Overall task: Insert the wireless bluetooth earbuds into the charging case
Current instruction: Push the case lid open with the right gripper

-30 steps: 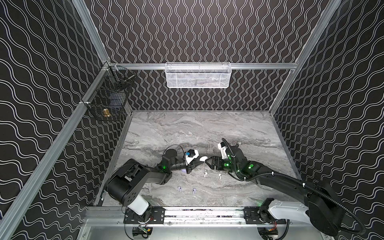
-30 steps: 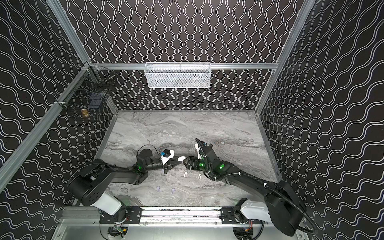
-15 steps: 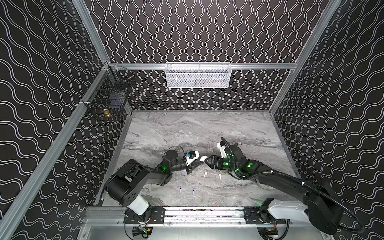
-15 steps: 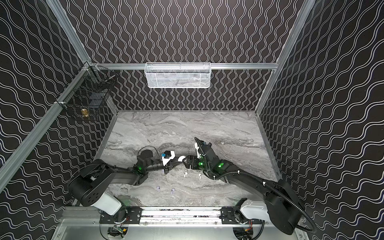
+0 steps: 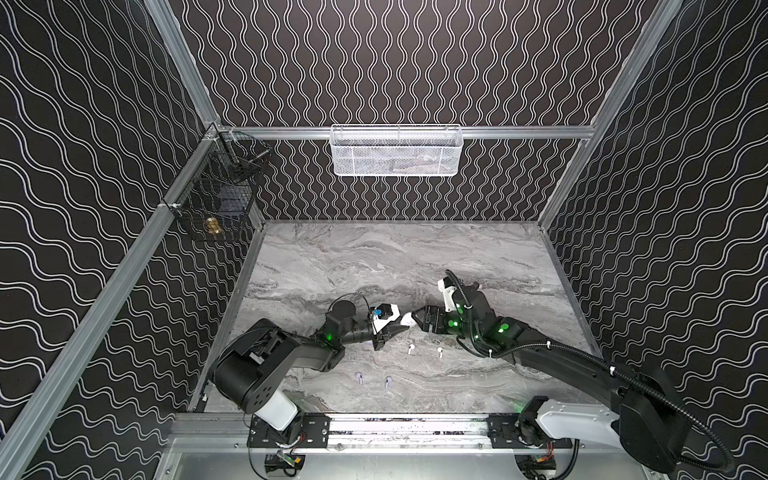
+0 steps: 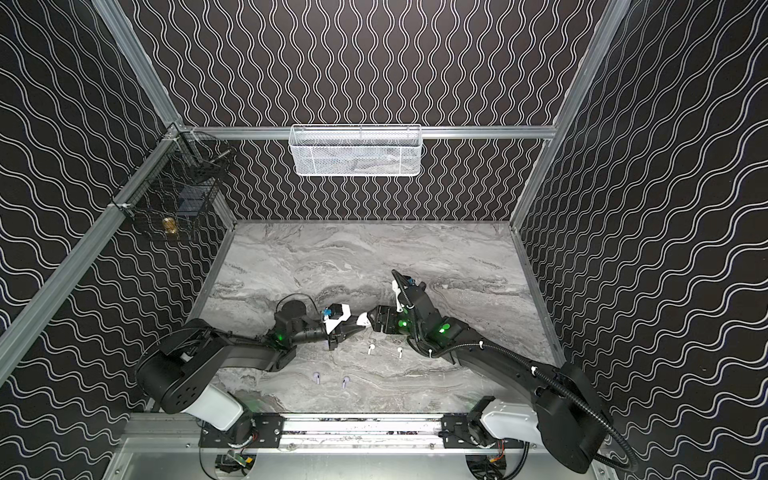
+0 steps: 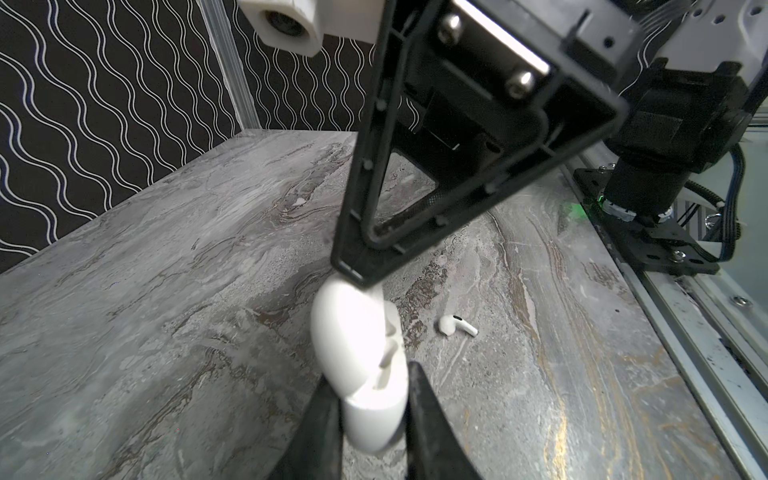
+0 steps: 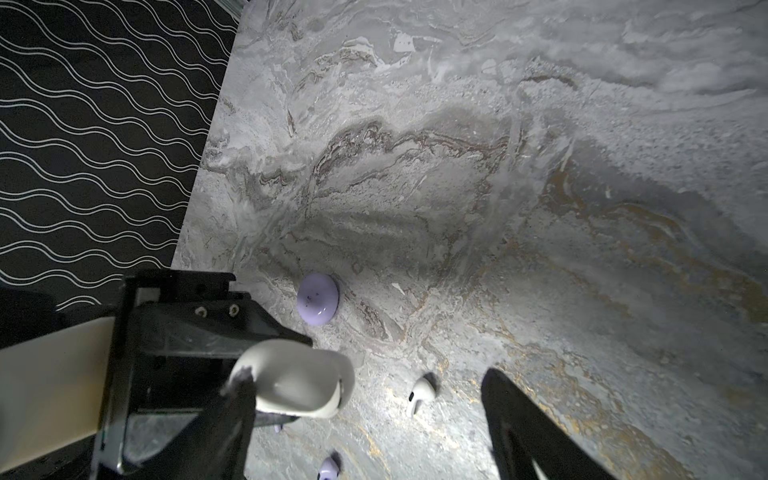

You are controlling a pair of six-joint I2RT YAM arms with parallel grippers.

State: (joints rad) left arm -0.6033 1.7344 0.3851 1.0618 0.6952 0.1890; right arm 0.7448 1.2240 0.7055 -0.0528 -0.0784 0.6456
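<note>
In a top view the left tool [image 5: 400, 328] clenches the white charging case [image 5: 407, 319] at the middle of the worktop [image 5: 374, 257]. The right tool [image 5: 419, 319] meets it from 3 o'clock. 2 white earbuds [image 5: 410, 348] lie at 5 o'clock, 2 lavender earbuds [image 5: 359, 377] at 7. Left wrist: the case is hinged open, a right finger [image 7: 351, 257] touching its lid. Right wrist: the right tool is spread, gripping nothing; a lavender case [image 8: 318, 304] lies apart.

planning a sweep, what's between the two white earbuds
Only bare table between the left white earbud and right white earbud, in both top views.

Black arms [image 5: 299, 353], white base shells [image 5: 276, 409], green lights [image 5: 504, 327], black cables [image 5: 458, 283]
</note>
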